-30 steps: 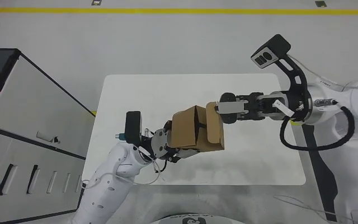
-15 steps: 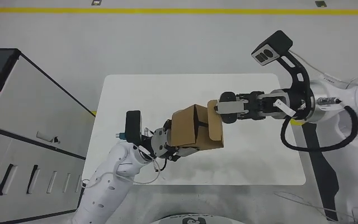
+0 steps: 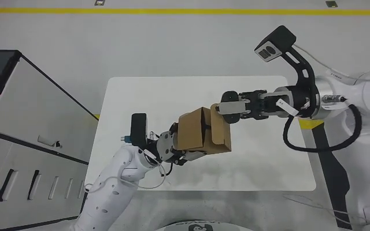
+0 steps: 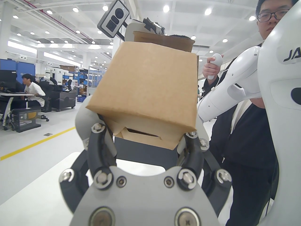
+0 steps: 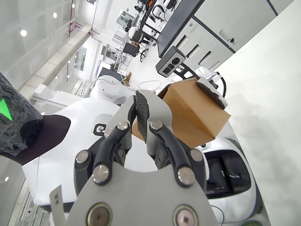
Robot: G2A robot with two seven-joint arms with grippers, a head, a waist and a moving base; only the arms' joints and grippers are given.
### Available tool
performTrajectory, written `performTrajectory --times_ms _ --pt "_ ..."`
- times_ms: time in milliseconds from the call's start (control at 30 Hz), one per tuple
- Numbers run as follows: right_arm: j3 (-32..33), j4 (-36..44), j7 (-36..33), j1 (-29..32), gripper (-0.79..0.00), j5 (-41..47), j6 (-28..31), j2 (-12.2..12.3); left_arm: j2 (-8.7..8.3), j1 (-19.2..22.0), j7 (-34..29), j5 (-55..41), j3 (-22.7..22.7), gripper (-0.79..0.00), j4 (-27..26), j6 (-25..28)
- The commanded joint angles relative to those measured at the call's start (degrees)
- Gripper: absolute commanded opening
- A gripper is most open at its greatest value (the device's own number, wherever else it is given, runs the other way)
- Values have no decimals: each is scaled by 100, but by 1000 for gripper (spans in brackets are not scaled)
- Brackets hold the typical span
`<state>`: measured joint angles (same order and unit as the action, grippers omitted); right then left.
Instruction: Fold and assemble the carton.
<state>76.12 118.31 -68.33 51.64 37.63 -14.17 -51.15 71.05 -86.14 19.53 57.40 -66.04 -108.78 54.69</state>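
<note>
**White table, one carton, two grippers**

White table (image 3: 260, 167) with rounded corners, standing on a pale grey floor. One yellow floor line (image 3: 173, 10) runs past at 12 o'clock of the table. One grey cabinet (image 3: 34, 115) stands at 9 o'clock.

**Carton, count 1.** Brown cardboard carton (image 3: 196, 134) over the middle of the table, lying roughly from 9 to 3 o'clock. One broad end flap (image 3: 221, 131) sits at its 3 o'clock end.

**Grippers, count 2.**
- Left gripper (image 3: 175, 151): at the carton's 8 o'clock, clamped on the 9 o'clock end with one finger on each side.
- Right gripper (image 3: 221, 110): at the carton's 2 o'clock, its tips touching the edge of the end flap.

**By view.**
- Top view: gives the layout, with both arms meeting at the carton from opposite ends.
- Left wrist view: shows the gripped end of the carton (image 4: 150, 83) between the fingers of the left gripper (image 4: 144, 131). The small tuck flaps there are not flush, and a dark slit lies between them.
- Right wrist view: shows the right gripper (image 5: 141, 109) with its fingers drawn narrow and the pads almost together. Whether any cardboard is pinched between them cannot be told. Beyond it is a plain side of the carton (image 5: 195, 116), with one padded fingertip (image 5: 211, 92) of the left gripper lying on it.
</note>
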Motion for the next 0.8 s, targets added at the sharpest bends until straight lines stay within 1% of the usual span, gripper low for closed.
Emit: performTrajectory --times_ms 0,500,767 --pt "-44 -26 -20 -75 -785 -35 2 -2 -1 15 -12 9 12 -785 12 -6" --pt "-342 -171 -172 -544 -785 -136 534 -45 -5 72 -3 -129 133 -785 60 15" --pt "-340 -138 -240 -554 -785 -266 709 -34 -12 60 -73 -336 184 -785 71 10"
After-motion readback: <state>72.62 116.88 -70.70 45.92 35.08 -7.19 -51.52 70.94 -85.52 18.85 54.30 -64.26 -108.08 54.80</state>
